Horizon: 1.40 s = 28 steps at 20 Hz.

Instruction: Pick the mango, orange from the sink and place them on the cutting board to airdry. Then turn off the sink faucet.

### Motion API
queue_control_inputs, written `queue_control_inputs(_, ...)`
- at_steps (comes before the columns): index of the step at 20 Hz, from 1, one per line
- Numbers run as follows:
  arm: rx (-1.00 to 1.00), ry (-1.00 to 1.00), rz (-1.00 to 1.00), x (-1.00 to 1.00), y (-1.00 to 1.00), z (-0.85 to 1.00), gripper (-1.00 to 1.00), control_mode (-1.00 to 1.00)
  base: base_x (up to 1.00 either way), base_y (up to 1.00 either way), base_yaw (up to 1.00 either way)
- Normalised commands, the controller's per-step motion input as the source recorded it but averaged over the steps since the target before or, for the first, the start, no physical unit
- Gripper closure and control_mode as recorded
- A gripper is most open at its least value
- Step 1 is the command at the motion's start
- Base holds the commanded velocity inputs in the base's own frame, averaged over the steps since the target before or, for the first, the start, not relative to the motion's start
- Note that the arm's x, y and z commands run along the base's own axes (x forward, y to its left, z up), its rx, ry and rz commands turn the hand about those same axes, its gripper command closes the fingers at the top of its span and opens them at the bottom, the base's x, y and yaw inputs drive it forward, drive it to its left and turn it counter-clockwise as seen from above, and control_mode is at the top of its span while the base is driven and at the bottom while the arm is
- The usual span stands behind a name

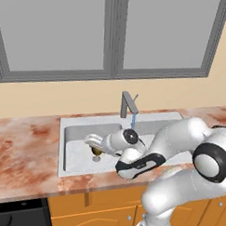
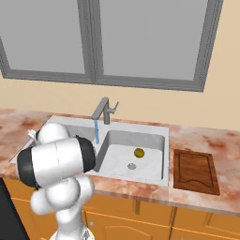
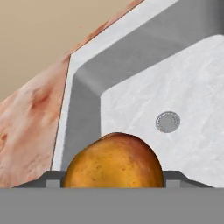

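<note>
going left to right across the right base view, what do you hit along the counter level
robot arm → sink faucet → orange in the right basin of the sink → cutting board on the counter

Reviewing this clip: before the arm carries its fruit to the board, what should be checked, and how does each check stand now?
1. Mango between the gripper fingers: ok, a finger sits against each side in the hand view.
2. Mango lifted off the sink floor: cannot tell.
3. Cutting board free to receive fruit: ok, its surface is bare, on the counter right of the sink.
4. Orange out of the sink: not ok, it lies in the right basin near the drain.
5. Sink faucet off: not ok, a blue water stream runs from the spout.
</note>
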Motion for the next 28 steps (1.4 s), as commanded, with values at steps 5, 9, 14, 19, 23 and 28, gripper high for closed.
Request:
queue_control_inputs(5,0.00,0.22,-0.04,0.00,0.00,1.00,1.00,-1.00,0.00,0.00,0.00)
queue_control_inputs(9,-0.02,0.12,-0.06,-0.08,0.00,1.00,1.00,-1.00,0.00,0.00,0.00)
queue_control_inputs(14,-0.12,-0.10,-0.02,-0.52,-0.08,0.67,1.00,-1.00,0.00,0.00,0.00)
queue_control_inputs(19,-0.10,-0.28,0.00,-0.97,-0.22,0.02,1.00,-1.00,0.00,0.00,0.00)
queue_control_inputs(23,-0.07,-0.23,0.00,-0.92,-0.44,0.29,1.00,-1.00,0.00,0.00,0.00)
queue_control_inputs(28,0.00,0.03,-0.04,-0.46,-0.48,0.97,1.00,-1.00,0.00,0.00,0.00)
